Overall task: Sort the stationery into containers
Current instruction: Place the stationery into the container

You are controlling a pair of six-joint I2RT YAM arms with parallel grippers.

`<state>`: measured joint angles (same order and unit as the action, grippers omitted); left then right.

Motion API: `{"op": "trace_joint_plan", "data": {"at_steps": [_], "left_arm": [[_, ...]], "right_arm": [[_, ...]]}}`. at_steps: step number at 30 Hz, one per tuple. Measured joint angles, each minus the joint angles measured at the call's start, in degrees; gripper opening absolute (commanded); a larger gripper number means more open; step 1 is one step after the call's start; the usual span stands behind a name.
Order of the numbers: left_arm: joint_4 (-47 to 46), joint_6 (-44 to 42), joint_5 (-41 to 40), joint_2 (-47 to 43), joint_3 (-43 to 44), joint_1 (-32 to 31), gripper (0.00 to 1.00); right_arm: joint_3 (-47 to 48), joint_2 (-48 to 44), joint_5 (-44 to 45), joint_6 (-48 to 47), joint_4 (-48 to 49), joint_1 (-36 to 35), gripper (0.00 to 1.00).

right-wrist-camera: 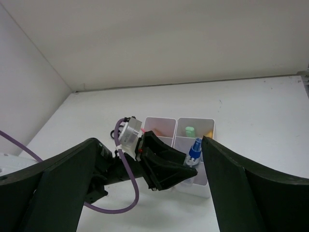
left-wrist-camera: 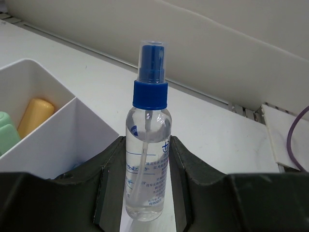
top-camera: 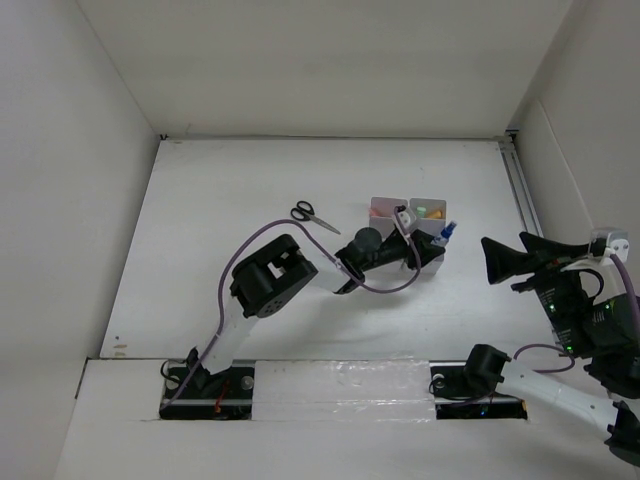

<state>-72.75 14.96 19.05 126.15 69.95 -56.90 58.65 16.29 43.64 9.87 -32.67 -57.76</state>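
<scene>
My left gripper is shut on a clear spray bottle with a blue cap, held upright by its body. In the top view the bottle and left gripper are at the right front corner of the white organiser; I cannot tell whether the bottle is over a compartment or just beside it. A yellow highlighter and a green one lie in the neighbouring compartment. Black-handled scissors lie on the table left of the organiser. My right gripper hangs open and empty at the right.
A purple cable loops off the left wrist in front of the organiser. White walls enclose the table on the left, back and right, and a rail runs along the right edge. The right wrist view shows the organiser and bottle between its fingers.
</scene>
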Motion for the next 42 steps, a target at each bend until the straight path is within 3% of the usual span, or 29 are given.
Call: {"op": "trace_joint_plan", "data": {"at_steps": [23, 42], "left_arm": [[0.1, -5.7, -1.0, 2.5, 4.0, 0.0, 0.0], [0.0, -7.7, -1.6, 3.2, 2.0, 0.0, 0.0]], "right_arm": [[0.0, 1.9, -1.8, -0.7, 0.0, 0.0, 0.94], [0.0, 1.9, -2.6, -1.1, 0.0, 0.0, 0.94]]}}
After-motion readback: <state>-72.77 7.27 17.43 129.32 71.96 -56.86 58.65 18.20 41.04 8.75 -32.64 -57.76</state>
